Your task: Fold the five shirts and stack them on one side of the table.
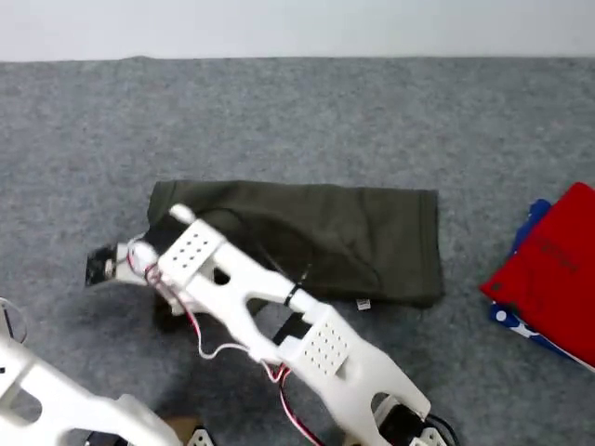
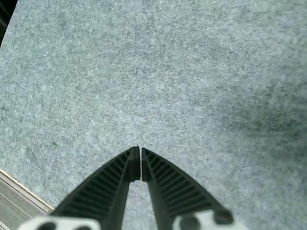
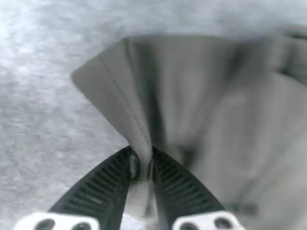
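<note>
The right gripper (image 3: 141, 165) is pinching the left end of the green shirt (image 1: 363, 232), which is stretching rightward toward the red pile (image 1: 548, 269). The left gripper (image 2: 140, 158) is hanging closed and empty over bare table (image 2: 192, 72).

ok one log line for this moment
right gripper: jaws shut on olive shirt corner | left gripper: jaws shut over grey mat | red shirt atop blue cloth

Place: lab-style robot bench
Cover: grey felt mat (image 1: 372, 111)
Backdrop: bare white wall (image 1: 297, 28)
Gear: white robot arms (image 1: 325, 348), exposed wires (image 1: 192, 323)
</note>
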